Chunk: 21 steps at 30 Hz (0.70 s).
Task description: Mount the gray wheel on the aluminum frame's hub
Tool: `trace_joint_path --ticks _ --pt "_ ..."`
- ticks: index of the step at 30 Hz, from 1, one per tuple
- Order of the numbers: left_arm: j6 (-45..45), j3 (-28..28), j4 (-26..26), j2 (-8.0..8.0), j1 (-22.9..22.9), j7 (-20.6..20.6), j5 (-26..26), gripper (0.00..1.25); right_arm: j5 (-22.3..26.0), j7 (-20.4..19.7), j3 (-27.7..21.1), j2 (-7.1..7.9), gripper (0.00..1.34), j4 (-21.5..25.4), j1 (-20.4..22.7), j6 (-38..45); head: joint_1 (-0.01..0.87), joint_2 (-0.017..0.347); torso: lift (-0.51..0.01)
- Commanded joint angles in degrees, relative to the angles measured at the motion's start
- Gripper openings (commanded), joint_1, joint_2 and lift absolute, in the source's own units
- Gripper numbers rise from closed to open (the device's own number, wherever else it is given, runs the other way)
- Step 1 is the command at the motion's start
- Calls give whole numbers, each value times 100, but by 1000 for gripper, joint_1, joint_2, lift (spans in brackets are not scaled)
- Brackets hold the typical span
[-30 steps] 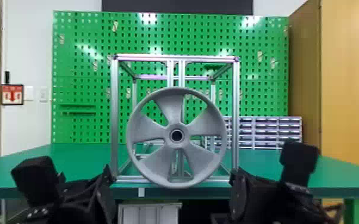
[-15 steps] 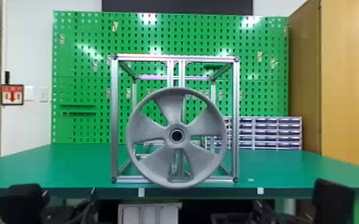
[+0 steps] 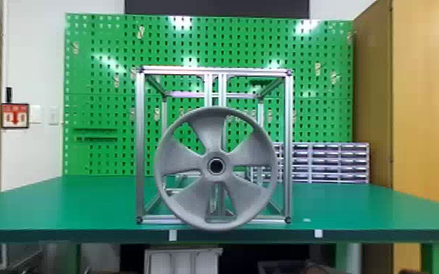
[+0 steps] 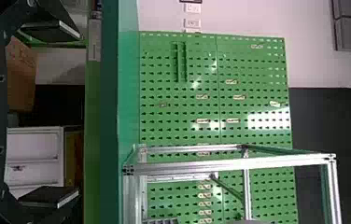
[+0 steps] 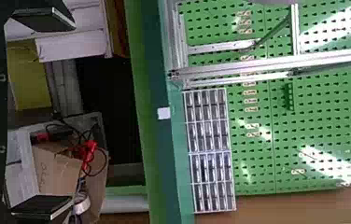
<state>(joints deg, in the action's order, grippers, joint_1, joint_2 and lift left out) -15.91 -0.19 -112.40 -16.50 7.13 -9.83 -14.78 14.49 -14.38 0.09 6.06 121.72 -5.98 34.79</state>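
Left claw: spread wide, nothing between its fingers, well apart from wheel. Aluminum frame: on table, beyond both claws. Gray wheel: upright at frame's front, between the claws, touching neither. Right claw: also wide and empty. Drawer unit: farther back, beyond right claw.
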Motion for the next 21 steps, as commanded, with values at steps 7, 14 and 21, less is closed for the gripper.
trace_joint_path --ticks 7,14,21 --pt "378 186 377 270 -195 606 186 1126 -289 225 -237 -184 1321 -245 616 -948 -5 6 -499" --pt "458 283 386 297 -309 702 159 1126 -315 260 -281 -325 1309 -412 651 -1194 -5 6 -499" --pt "493 336 404 297 -388 834 238 1124 -324 330 -290 -387 1302 -492 677 -1203 -5 6 -499"
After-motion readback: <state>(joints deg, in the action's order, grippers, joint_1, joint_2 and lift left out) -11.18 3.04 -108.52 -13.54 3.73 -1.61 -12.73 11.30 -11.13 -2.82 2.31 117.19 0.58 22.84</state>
